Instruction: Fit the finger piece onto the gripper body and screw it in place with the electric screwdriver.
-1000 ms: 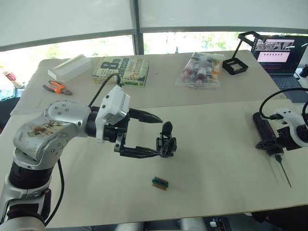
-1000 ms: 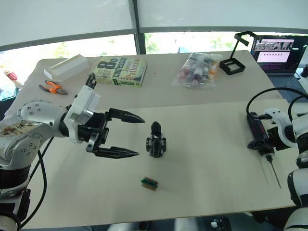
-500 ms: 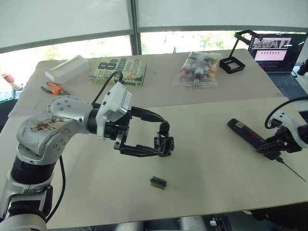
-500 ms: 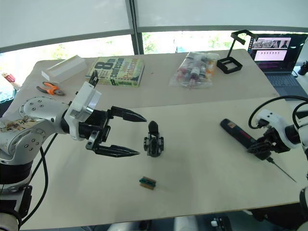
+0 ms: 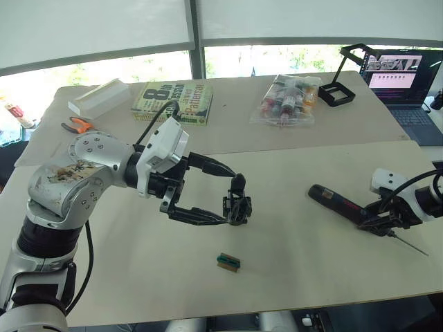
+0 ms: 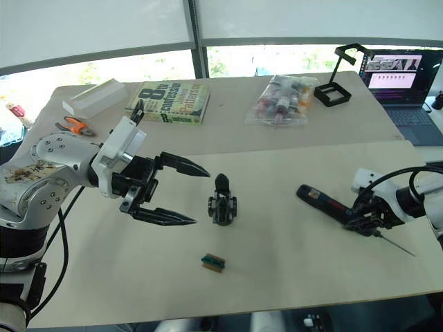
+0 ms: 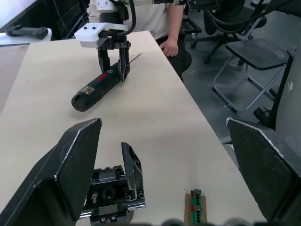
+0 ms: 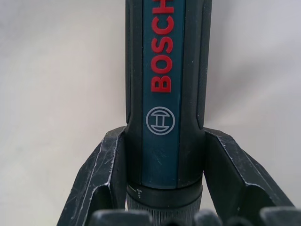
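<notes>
On the pale table, seen from the head camera's left eye, the left gripper stands spread wide, its two black fingers passing either side of the gripper body without touching it, as far as can be told. That body sits upright near the table's middle, one pointed finger sticking up. A small green-and-brown block lies just in front of it. Far to the right, the right gripper is closed around the electric screwdriver, which lies nearly flat with its thin metal bit pointing toward the table's right edge.

From the right eye, the same layout appears. No loose finger piece can be made out anywhere on the table.

Looking along the left wrist, the gripper body rests between the open fingers, nearer one of them, and the screwdriver lies well beyond.

Looking along the right wrist, both fingers press the screwdriver's barrel near its collar.

Judging the step in hand: the left fingers should close squarely on the body's chunky base, not its raised finger, so it cannot tip, while the screwdriver is held firmly enough not to swivel.
</notes>
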